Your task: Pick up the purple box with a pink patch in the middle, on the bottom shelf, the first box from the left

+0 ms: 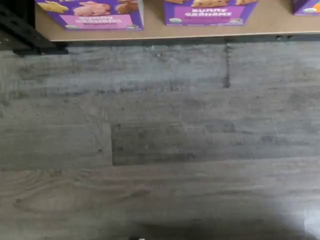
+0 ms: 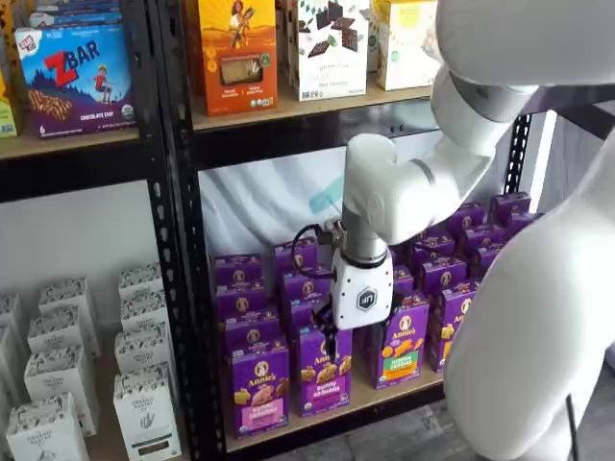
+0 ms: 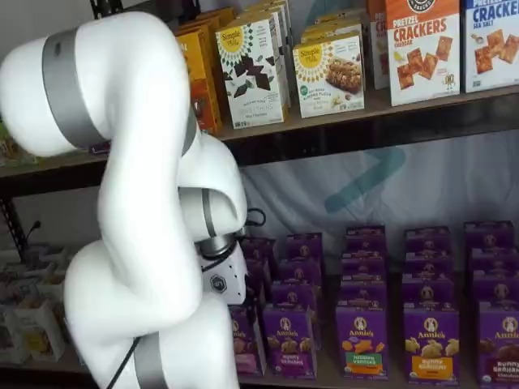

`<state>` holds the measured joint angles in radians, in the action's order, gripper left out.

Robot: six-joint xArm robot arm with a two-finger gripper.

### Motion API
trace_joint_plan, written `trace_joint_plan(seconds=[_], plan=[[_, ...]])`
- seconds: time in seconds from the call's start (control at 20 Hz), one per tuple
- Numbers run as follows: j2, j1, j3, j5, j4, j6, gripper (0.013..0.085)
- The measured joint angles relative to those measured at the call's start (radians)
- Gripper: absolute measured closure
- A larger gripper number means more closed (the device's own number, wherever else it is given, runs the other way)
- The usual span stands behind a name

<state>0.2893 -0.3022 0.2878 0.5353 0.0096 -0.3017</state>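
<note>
Several rows of purple cartons face me on the bottom shelf (image 2: 384, 403) in both shelf views, and the purple box (image 2: 258, 389) I am after stands upright at the left end of the front row, its pink band low on the front. Just beside it on the right stands a carton with a lilac band (image 2: 323, 370), then one with a green and orange patch (image 2: 402, 344).

I see the arm reaching in from the right, and the gripper (image 2: 331, 336) hangs in front of the lilac-band carton, its white body plain but the black fingers mostly lost against the boxes, so I cannot tell whether they are spread or pressed together. It is not touching the purple box as far as I can see.

From the wrist view I get mostly grey plank floor (image 1: 160, 140), with the tan shelf edge and the bottoms of the purple box (image 1: 95, 15) and its lilac neighbour (image 1: 210, 12) along one side.

Above, the higher shelf (image 2: 288, 108) carries assorted snack boxes.
</note>
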Motion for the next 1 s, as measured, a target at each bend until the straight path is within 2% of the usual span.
trace_joint_plan(seconds=[0.15,0.65,0.85,1.0], plan=[[-0.09,-0.027,0.033,-0.041,0.017,-0.012,0.013],[-0.343,-0.081,0.15,-0.166,0.004,-0.075,0.013],[-0.445,-0.102,0.219,-0.2,0.012,-0.087,0.013],[-0.507,-0.112,0.269,-0.215,0.031,-0.079,0.013]])
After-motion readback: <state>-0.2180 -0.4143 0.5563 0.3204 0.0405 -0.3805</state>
